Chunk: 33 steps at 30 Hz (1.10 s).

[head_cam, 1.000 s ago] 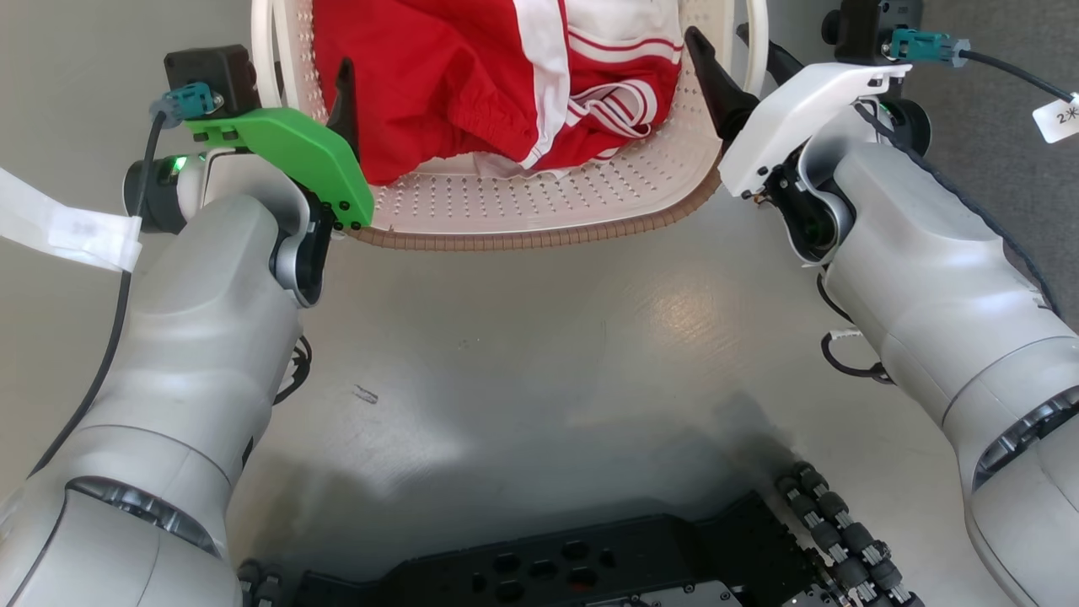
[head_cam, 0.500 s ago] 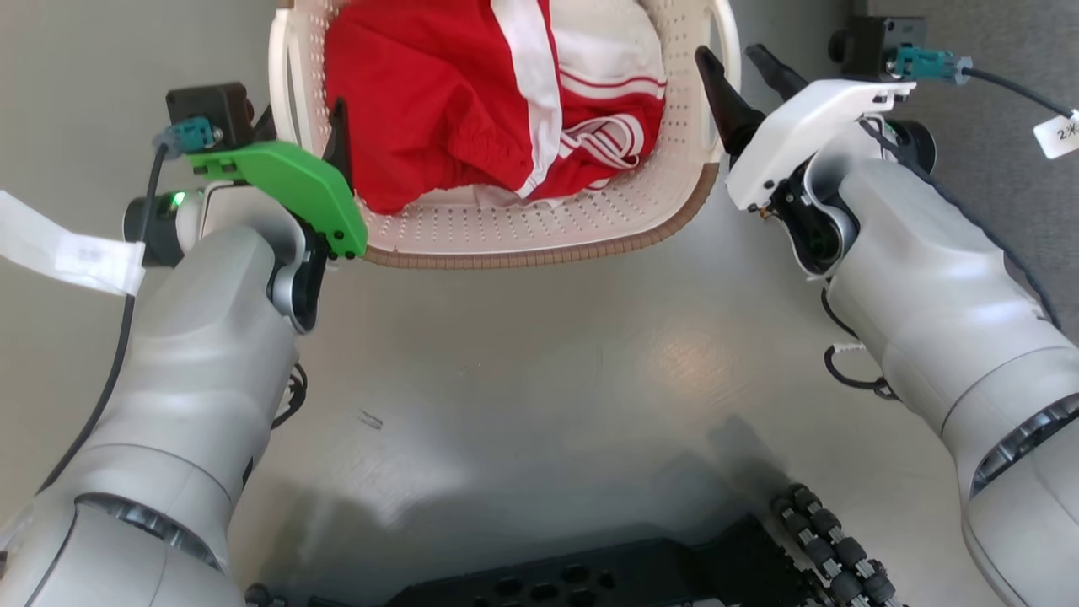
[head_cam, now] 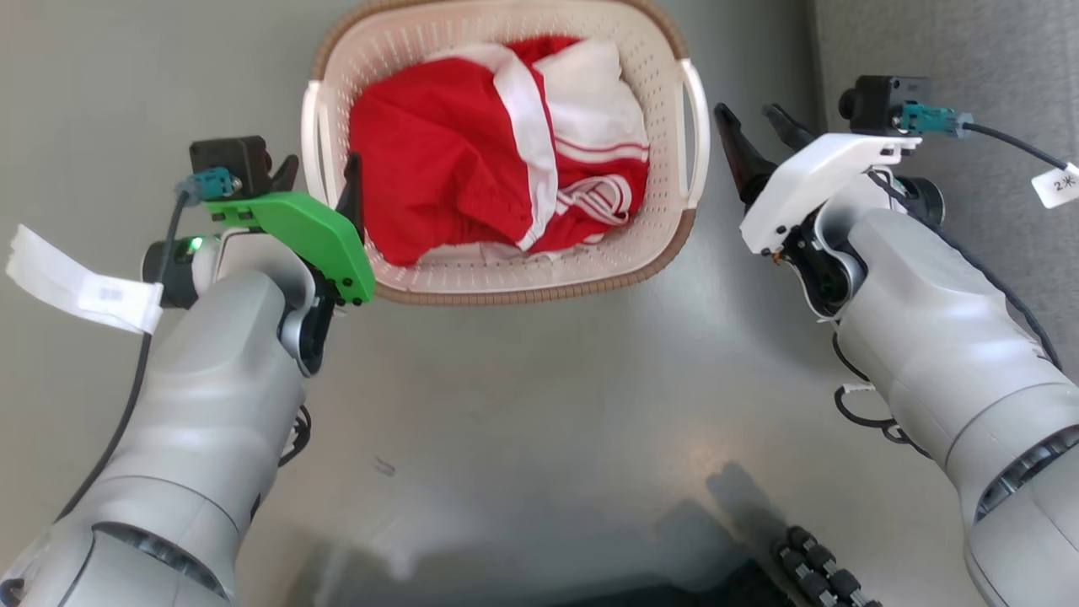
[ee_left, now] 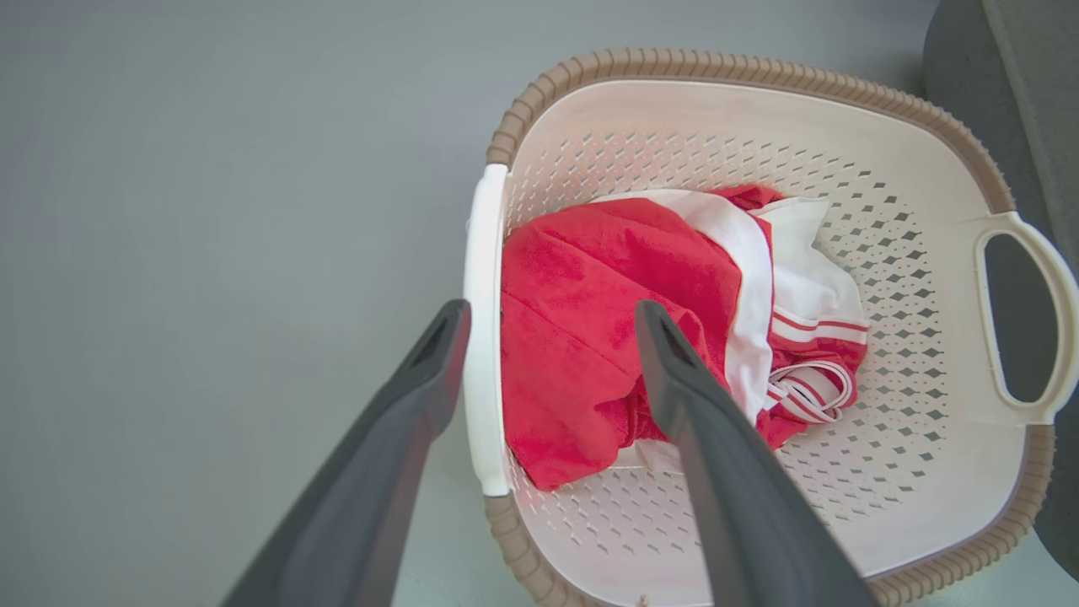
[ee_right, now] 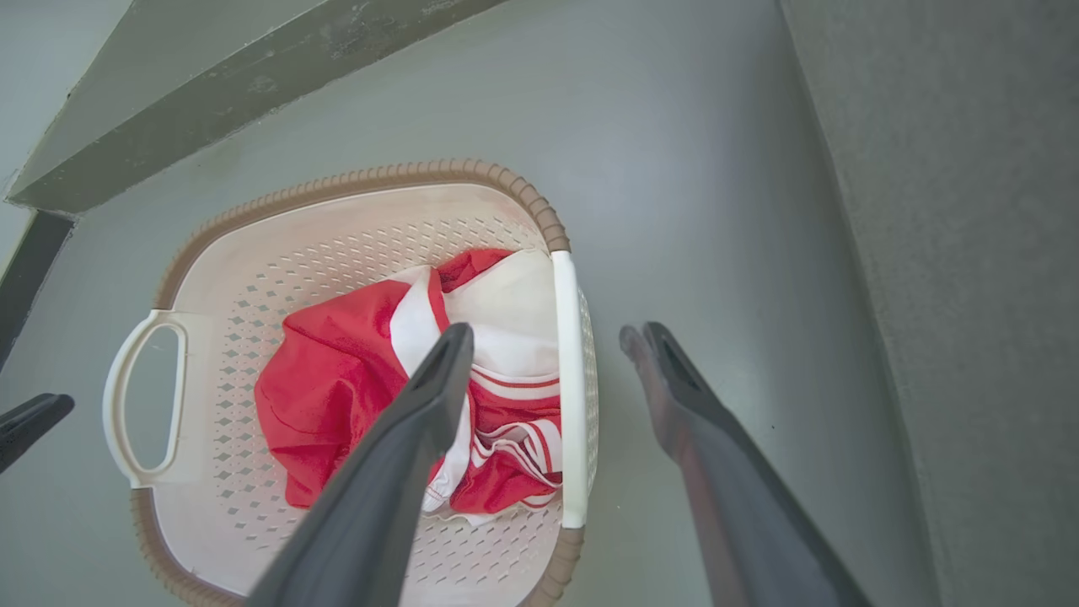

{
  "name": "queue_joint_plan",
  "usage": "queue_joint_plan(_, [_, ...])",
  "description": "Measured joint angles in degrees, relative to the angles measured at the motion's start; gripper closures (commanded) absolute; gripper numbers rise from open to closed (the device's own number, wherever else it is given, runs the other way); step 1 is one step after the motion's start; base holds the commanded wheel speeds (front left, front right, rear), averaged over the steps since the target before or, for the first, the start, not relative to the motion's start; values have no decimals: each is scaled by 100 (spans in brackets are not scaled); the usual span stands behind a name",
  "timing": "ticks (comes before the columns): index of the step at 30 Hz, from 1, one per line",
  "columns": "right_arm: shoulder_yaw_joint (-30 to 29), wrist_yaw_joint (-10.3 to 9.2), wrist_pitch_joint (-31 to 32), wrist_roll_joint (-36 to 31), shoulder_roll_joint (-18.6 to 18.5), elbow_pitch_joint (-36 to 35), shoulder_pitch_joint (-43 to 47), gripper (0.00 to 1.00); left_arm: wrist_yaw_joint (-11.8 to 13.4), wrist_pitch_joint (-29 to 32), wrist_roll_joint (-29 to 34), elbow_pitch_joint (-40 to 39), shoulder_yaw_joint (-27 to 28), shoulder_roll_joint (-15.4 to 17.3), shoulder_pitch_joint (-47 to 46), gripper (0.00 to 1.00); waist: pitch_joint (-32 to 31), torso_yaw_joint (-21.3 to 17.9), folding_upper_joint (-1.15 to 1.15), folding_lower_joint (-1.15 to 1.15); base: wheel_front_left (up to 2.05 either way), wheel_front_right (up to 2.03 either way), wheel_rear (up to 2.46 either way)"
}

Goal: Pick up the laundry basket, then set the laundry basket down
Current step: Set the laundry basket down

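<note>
Basket check from us: the laundry basket (head_cam: pixel 523 295) sits flat on the grey floor (head_cam: pixel 548 421) with a red-and-white bundle of clothes (head_cam: pixel 438 169) in it, and neither hand has hold of it. Our left gripper (head_cam: pixel 322 166) is spread wide over the basket's left handle (ee_left: pixel 480 337), one finger outside the basket and the other hanging above the clothes inside it. Our right gripper (head_cam: pixel 748 114) is just as wide at the basket's right handle (ee_right: pixel 571 388). From its wrist camera it straddles the handle, but from the head camera it looks a touch outside the basket, so we can't tell how well it lines up. What worries us: if the inside fingers drop and close, they could pinch cloth against the handle and the grip goes mushy. If one side bites and the other misses, the basket tips on the lift and the clothes slide out. Those handles look thin and slick too, so a shallow pinch might just slip off.
</note>
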Motion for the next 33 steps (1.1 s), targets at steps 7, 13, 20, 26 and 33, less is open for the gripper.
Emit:
queue_joint_plan(7, [-70, 0, -1, -97, -124, -125, 177, 0, -2, -1, 144, -181, 99, 1, 230, 0, -497, 16, 0, 0, 0, 0, 0])
queue_joint_plan(13, [-172, 0, -1, -242, -171, -315, 372, 0, -3, -1, 249, -396, 268, 96, 441, 0, -951, 33, 0, 0, 0, 0, 0])
queue_joint_plan(20, [-372, 0, -1, -450, -380, -503, 652, 0, -9, -2, 355, -683, 446, 145, 795, 0, -1476, 58, 0, 0, 0, 0, 0])
queue_joint_plan(26, [-603, 0, -1, -681, -519, -743, 880, 0, -8, -2, 558, -987, 671, 182, 1060, 0, -1889, 87, 0, 0, 0, 0, 0])
queue_joint_plan(33, [-948, -19, -1, -946, -670, -1158, 1200, 0, 5, -2, 710, -1393, 1004, 325, 1437, 0, -2338, 116, 0, 0, 0, 0, 0])
